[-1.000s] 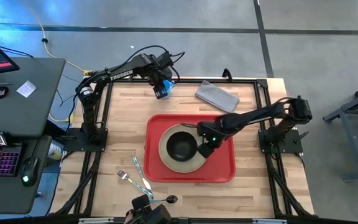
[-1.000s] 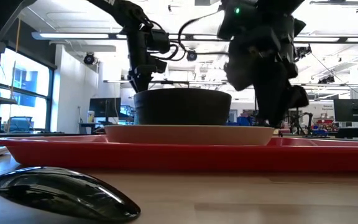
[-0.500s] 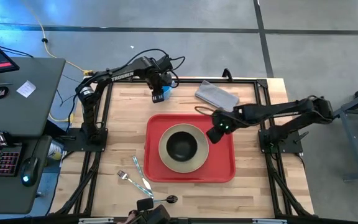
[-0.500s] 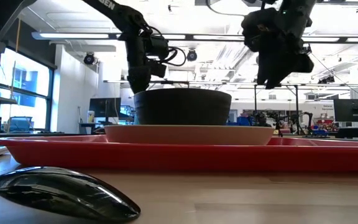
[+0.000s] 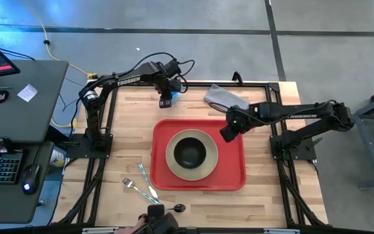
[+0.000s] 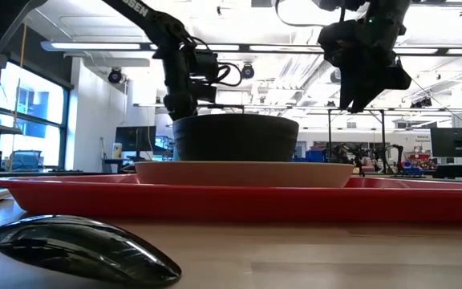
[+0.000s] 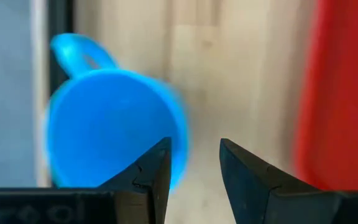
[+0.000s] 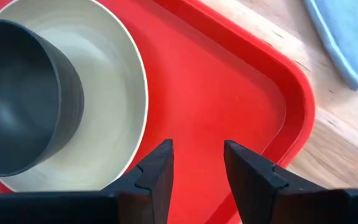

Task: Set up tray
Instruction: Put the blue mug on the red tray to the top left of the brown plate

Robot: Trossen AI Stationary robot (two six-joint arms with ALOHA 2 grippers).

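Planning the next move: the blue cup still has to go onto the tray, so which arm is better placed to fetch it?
Probably the left. Its tool hangs open right over the blue cup, off the tray. The right tool is over the tray's far right corner, empty.

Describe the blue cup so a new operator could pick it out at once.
Start at the red tray in the table's middle, then look toward the table's far edge, left of the folded cloth. The cup sits there on bare wood, under the left gripper. It is the only bright blue thing, round with a loop handle.
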